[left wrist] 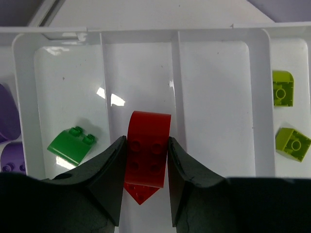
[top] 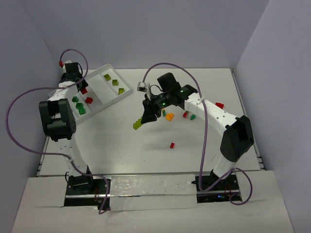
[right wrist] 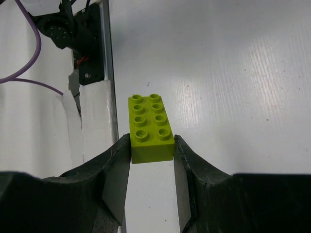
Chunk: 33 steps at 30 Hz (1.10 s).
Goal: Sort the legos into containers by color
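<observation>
My left gripper [left wrist: 146,156] is shut on a red brick [left wrist: 148,145] and holds it over a middle compartment of the white tray [left wrist: 175,73], just above a second red brick [left wrist: 140,194] lying there. In the top view this gripper [top: 82,87] is over the tray's [top: 99,87] left part. My right gripper [right wrist: 152,156] is shut on one end of a long lime brick [right wrist: 149,127] and holds it above the table. In the top view that gripper [top: 146,116] and its lime brick [top: 138,124] hang over the table's middle.
The tray holds three green bricks [left wrist: 72,144], three lime bricks [left wrist: 282,88], and purple ones [left wrist: 7,119] at the far left. Loose on the table are an orange brick [top: 169,116], a small red one [top: 172,145], another red one [top: 219,105] and a green one [top: 192,117].
</observation>
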Motion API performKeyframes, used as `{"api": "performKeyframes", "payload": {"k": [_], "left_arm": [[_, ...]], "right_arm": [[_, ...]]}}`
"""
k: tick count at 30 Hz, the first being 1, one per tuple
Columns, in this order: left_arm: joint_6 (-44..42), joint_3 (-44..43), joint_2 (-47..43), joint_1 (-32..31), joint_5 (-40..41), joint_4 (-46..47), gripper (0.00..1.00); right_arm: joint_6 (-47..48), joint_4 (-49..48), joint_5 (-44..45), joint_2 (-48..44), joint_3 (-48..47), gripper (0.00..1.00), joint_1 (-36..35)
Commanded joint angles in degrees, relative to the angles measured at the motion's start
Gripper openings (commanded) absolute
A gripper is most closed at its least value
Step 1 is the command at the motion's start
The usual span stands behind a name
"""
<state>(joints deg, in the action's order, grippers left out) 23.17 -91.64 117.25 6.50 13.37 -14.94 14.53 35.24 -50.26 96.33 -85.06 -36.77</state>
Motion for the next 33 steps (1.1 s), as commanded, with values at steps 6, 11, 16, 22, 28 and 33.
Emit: {"api": "performKeyframes", "payload": {"k": [6, 11, 16, 22, 28, 33], "left_arm": [[-4.0, -11.9, 7.6, 0.2, 3.3, 2.4, 0.06], [-2.4, -16.5, 11.2, 0.3, 3.9, -0.8, 0.10], [-1.7, -18.8, 13.1, 0.3, 3.6, -2.5, 0.18], [-2.5, -20.0, 13.8, 0.4, 3.2, -4.1, 0.48], [-3.3, -21.3, 12.3, 0.8, 1.4, -6.3, 0.71], [-7.0, -20.0, 6.8, 1.0, -5.9, -8.3, 0.76]], "right_arm": [[0.8, -0.8, -0.7, -0.2, -0.6, 0.00, 0.6], [0.3, -1.3, -0.1, 0.0, -0.7, 0.00, 1.0], [0.2, -1.1, 0.0, 0.5, -1.8, 0.00, 1.2], [-0.2, -1.1, 0.4, 1.0, -3.2, 0.00, 1.3], [-1.8, -1.7, 1.9, 0.4, -4.5, 0.00, 1.3], [-4.6, -5.5, 4.9, -1.2, -3.8, 0.00, 1.3]]}}
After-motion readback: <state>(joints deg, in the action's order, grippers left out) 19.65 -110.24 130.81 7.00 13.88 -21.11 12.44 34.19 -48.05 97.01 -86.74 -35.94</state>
